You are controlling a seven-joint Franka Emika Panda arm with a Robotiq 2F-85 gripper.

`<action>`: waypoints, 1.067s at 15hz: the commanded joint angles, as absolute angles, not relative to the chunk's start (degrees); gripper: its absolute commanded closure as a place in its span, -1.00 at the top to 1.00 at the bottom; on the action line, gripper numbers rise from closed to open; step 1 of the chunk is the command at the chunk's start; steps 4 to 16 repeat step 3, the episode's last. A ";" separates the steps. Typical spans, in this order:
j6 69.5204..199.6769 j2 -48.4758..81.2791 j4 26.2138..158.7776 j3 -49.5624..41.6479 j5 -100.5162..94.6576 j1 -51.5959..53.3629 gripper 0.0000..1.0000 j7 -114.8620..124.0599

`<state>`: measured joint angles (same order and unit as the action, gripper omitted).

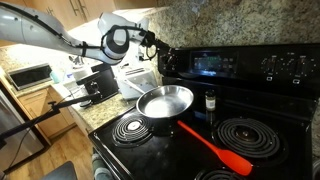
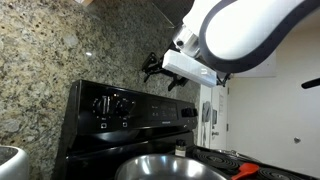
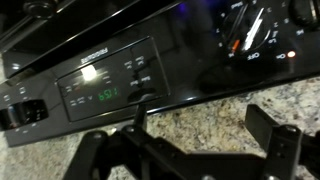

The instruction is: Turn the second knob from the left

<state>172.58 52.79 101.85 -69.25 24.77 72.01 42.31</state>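
The black stove's back panel (image 1: 235,62) carries two knobs at its left end. They show in an exterior view as the outer knob (image 2: 100,104) and the second knob (image 2: 122,103). In the wrist view, which stands upside down, one knob with a white pointer (image 3: 245,35) and another knob (image 3: 300,10) sit at the top right. My gripper (image 1: 155,45) hovers open and empty just above and in front of these knobs (image 2: 160,70). It touches neither. Its dark fingers (image 3: 190,140) frame granite wall above the panel.
A steel pan (image 1: 165,100) sits on the back left burner and also shows in an exterior view (image 2: 165,168). A red spatula (image 1: 215,145) lies across the cooktop. A small dark bottle (image 1: 210,100) stands by the panel. A digital display (image 3: 100,95) sits mid-panel. A counter with appliances (image 1: 30,75) lies beside the stove.
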 commanded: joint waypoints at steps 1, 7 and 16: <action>164.44 59.10 105.28 -79.22 20.87 79.40 1.00 51.92; 165.74 56.08 104.33 -76.54 18.72 77.71 1.00 51.66; 165.74 56.08 104.33 -76.54 18.72 77.71 1.00 51.66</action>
